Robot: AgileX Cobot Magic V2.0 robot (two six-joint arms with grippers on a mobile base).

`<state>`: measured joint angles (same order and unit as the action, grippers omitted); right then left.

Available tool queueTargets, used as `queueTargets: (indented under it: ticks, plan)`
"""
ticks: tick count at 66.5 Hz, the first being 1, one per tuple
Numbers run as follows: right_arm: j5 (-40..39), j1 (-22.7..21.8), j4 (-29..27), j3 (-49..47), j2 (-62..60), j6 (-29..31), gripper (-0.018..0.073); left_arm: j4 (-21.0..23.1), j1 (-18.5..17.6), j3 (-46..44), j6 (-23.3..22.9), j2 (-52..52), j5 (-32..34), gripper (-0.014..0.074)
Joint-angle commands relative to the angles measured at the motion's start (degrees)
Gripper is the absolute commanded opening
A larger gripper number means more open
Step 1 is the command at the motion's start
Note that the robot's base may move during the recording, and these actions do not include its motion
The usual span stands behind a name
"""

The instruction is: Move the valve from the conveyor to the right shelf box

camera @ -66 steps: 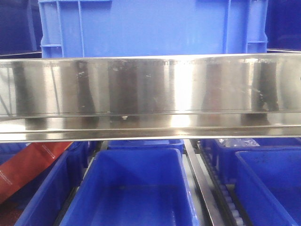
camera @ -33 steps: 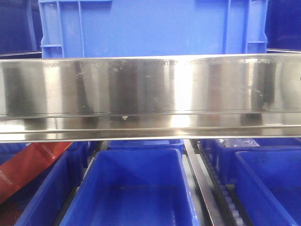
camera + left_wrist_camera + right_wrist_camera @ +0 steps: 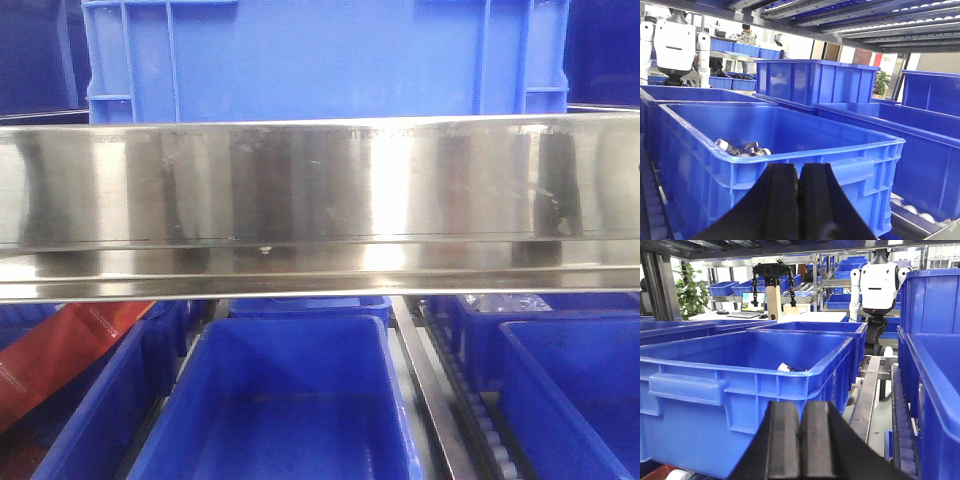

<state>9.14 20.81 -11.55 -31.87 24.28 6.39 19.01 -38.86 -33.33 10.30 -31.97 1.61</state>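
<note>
Neither the conveyor belt nor any valve on it is in view. My left gripper [image 3: 799, 172] is shut and empty, its black fingers pressed together just before the near wall of a blue shelf box [image 3: 805, 165]. Several metal valves [image 3: 742, 148] lie inside that box at its near left. My right gripper [image 3: 801, 412] is also shut and empty, facing the corner of another blue box [image 3: 740, 385]. A small white part [image 3: 784, 367] peeks over that box's rim. I cannot tell which one is the right shelf box. No gripper shows in the front view.
A polished steel shelf rail [image 3: 320, 200] spans the front view, with a large blue crate [image 3: 320, 55] above it. Below stand blue boxes in the middle [image 3: 290, 400] and at right [image 3: 570, 390], roller tracks [image 3: 470, 410] between them. A red strip [image 3: 70, 350] slants at lower left.
</note>
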Motion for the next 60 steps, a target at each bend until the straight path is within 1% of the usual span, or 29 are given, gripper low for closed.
queueTargets:
  ticks: [1,22,25,28,31,34,37,40,43,52,56,60]
  plan:
    - [-0.6,0.0,0.4,0.1,-0.3,0.1,-0.0162,0.3,-0.3,0.1,0.0,0.3,0.8,-0.0111]
    - [-0.5,-0.1,0.5,0.2,-0.3,0.1,-0.0162,0.3,-0.3,0.1,0.0,0.3,0.8,-0.0111]
    - [-1.3,-0.3,2.3,0.4,-0.4,0.1,-0.0162,0.3,-0.3,0.1,0.0,0.3,0.8,-0.0111]
    - [-2.5,-0.6,5.9,1.2,-0.7,0.1,-0.0162,0.3,-0.3,0.1,0.0,0.3,0.8,-0.0111]
    - [-2.6,-1.2,8.1,2.5,-1.8,-1.0,-0.0162,0.3,-0.3,0.1,0.0,0.3,0.8,-0.0111]
    - [-2.1,-2.5,8.8,4.5,-3.3,-3.1,-0.0162,0.3,-0.3,0.1,0.0,0.3,0.8,-0.0111]
    - [-2.1,-4.5,10.3,7.4,-5.2,-8.2,-0.0162,0.3,-0.3,0.1,0.0,0.3,0.8,-0.0111]
    - [-2.2,-6.7,11.9,9.9,-7.0,-10.0,-0.0162,0.3,-0.3,0.1,0.0,0.3,0.8,-0.0111]
    - [-2.2,-9.0,13.1,12.5,-9.0,-10.0,-0.0162,0.3,-0.3,0.1,0.0,0.3,0.8,-0.0111]
    - [-2.2,-14.7,13.1,19.8,-15.1,-10.0,-0.0162,0.3,-0.3,0.1,0.0,0.3,0.8,-0.0111]
    - [-2.2,-16.0,13.1,22.6,-17.8,-10.0,-0.0162,0.3,-0.3,0.1,0.0,0.3,0.8,-0.0111]
    - [-2.2,-16.3,13.1,25.0,-20.8,-10.0,-0.0162,0.3,-0.3,0.1,0.0,0.3,0.8,-0.0111]
